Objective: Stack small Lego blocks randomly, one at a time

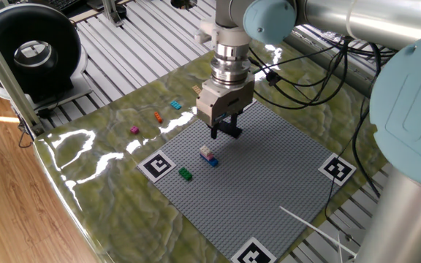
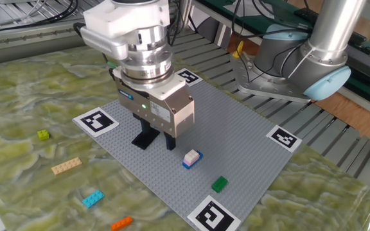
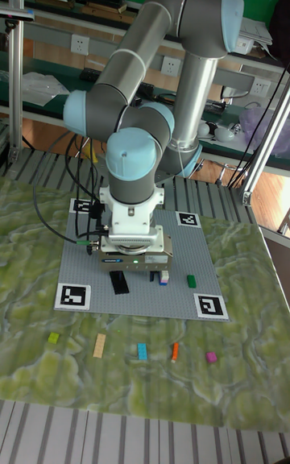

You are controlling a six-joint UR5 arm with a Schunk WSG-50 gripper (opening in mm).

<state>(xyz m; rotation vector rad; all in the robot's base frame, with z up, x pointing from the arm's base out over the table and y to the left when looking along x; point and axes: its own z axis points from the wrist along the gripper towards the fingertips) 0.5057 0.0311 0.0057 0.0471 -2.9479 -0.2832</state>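
On the grey baseplate (image 1: 269,168) in one fixed view, a white-pink brick on a blue one (image 1: 208,155) sits just below the jaws (image 1: 224,130); I cannot tell their gap. From the other fixed view, a green brick (image 2: 219,184) lies apart, light, rigid, best pinched across flat sides. Tall fixed view: loose bricks (image 3: 142,351) dot the counter (image 3: 242,383); no containers.

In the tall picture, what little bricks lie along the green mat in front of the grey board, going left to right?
Yellow-green brick → tan brick → cyan brick → orange brick → magenta brick.
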